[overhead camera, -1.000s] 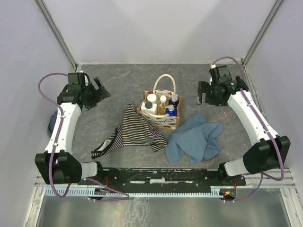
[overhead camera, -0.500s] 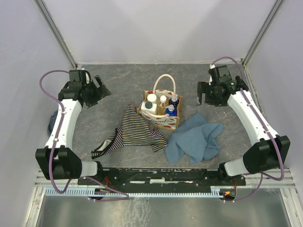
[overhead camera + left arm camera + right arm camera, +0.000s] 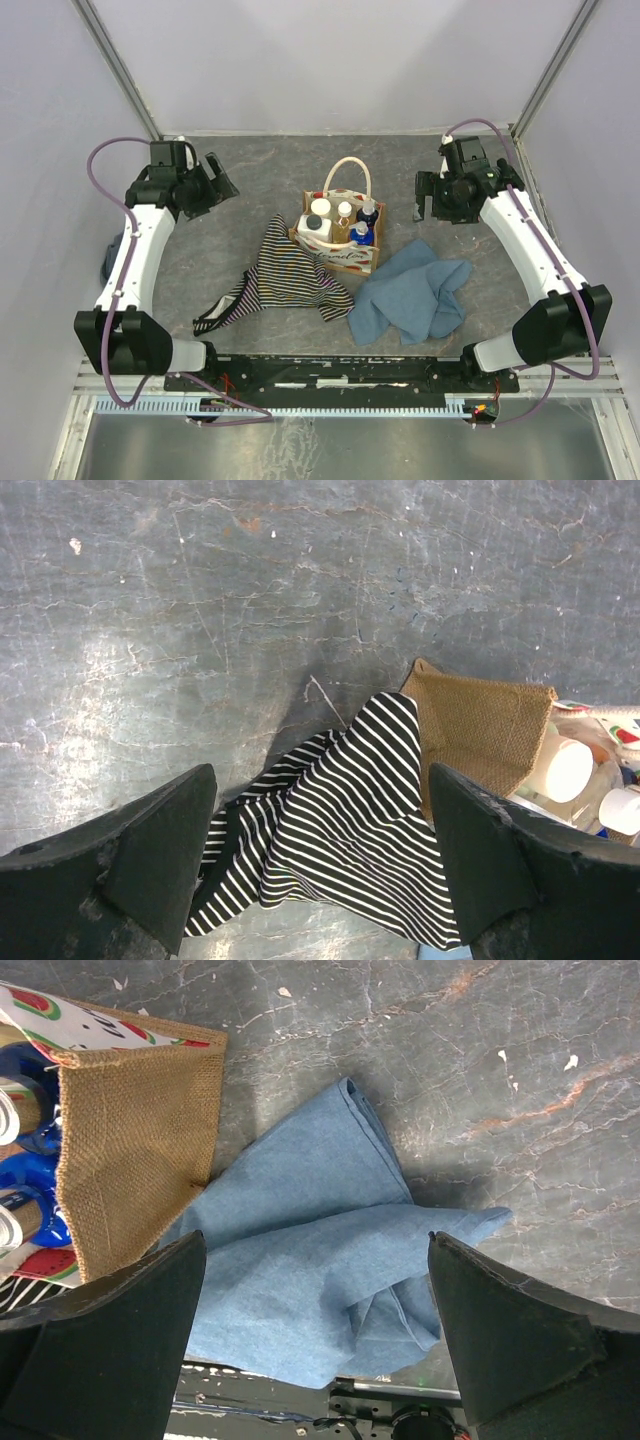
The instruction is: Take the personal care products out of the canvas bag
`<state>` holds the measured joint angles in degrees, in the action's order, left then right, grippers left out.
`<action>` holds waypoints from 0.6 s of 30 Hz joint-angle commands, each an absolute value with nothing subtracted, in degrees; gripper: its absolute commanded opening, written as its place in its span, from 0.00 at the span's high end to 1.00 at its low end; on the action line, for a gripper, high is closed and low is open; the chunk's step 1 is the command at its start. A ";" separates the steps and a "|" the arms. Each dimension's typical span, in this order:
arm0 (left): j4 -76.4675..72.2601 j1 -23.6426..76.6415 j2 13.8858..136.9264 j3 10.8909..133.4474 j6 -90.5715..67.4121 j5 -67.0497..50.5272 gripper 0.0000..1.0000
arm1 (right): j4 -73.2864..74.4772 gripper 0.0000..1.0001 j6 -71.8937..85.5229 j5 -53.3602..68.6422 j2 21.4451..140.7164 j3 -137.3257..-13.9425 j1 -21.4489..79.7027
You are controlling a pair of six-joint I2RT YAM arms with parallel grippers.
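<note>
The tan canvas bag with cream looped handles stands mid-table. It also shows in the left wrist view and the right wrist view. Several small bottles stand upright inside it: a white one with a dark cap, blue ones and a small white-capped one. My left gripper is open and empty, raised far left of the bag. My right gripper is open and empty, raised to the right of the bag.
A striped black-and-white garment lies against the bag's left side, seen below my left fingers. A blue cloth lies at the bag's right front, under my right fingers. Grey walls stand close on three sides.
My left gripper has moved slightly toward the back of the table. The right arm has barely moved. The bag and cloths are unchanged.
</note>
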<state>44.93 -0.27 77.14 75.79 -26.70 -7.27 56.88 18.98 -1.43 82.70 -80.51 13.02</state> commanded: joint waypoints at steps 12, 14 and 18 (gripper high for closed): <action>45.53 12.11 79.97 82.39 -21.42 -0.47 0.08 | 53.57 0.00 20.64 9.78 82.11 -84.77 14.88; 45.59 12.96 80.22 82.08 -21.32 -0.07 0.08 | 53.84 0.00 20.57 9.63 82.17 -84.72 15.39; 45.46 14.53 80.11 81.07 -21.14 0.67 0.08 | 54.09 0.00 20.68 9.57 82.42 -83.93 16.68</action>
